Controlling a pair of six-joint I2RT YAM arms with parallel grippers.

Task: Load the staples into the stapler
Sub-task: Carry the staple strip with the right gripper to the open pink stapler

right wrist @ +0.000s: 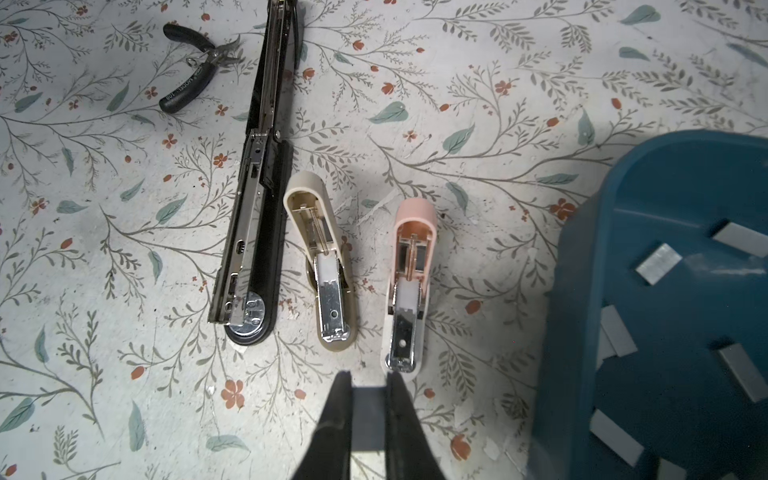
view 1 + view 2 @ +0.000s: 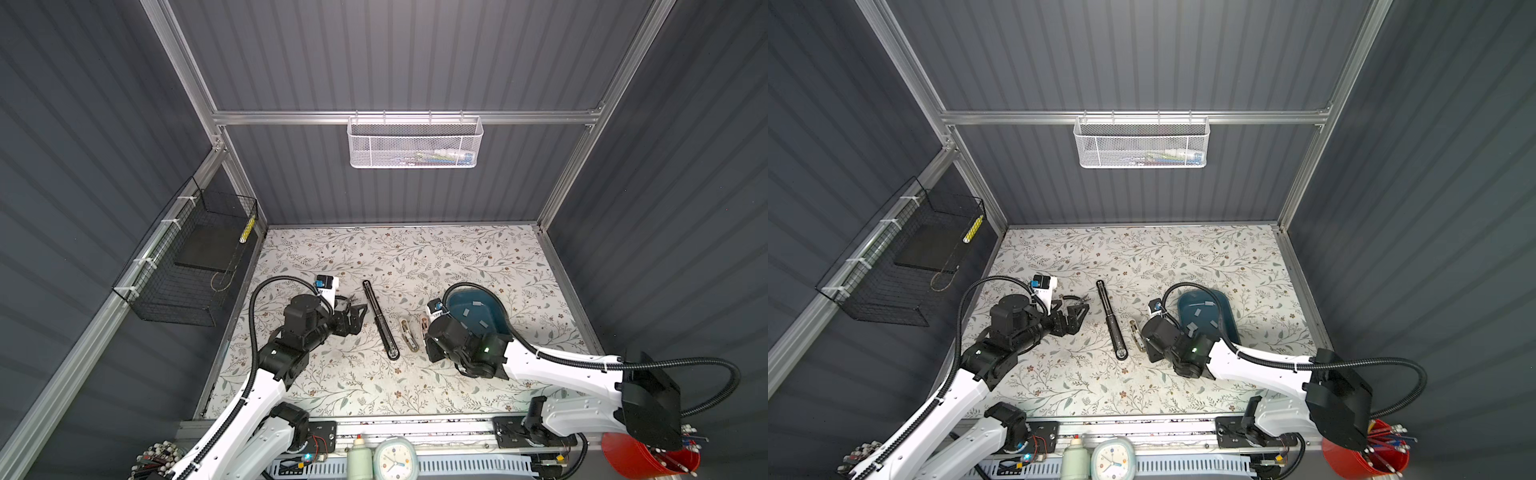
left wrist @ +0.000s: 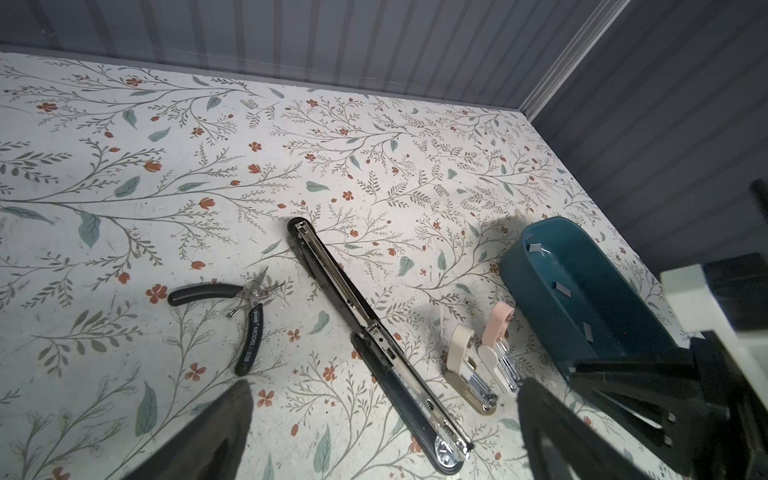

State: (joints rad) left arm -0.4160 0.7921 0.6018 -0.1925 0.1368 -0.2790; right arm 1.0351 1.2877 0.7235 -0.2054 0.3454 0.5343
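My right tool (image 1: pixel 368 380) is clenched on what looks like a staple strip (image 1: pixel 369 415), a flat grey piece pinched between its two fingers. It hangs just short of the metal nose of the pink stapler (image 1: pixel 409 286), a little toward the beige stapler (image 1: pixel 328 266). The pink stapler lies open on the surface (image 1: pixel 457 124) with its channel facing up. Its long axis runs almost straight away from my fingers, and the strip seems to lie the same way. I judge the coming move turns on a small sideways shift to bring the strip over that channel. The other staples (image 1: pixel 658 264) lie loose in the blue tray (image 1: pixel 561 332), just beside the pink stapler on the side away from the beige one. My left tool (image 3: pixel 384 384) is released, fingers wide. It sits well apart from the pink stapler, beyond the long black stapler (image 1: pixel 257 199), so my right arm is clearly the nearer.
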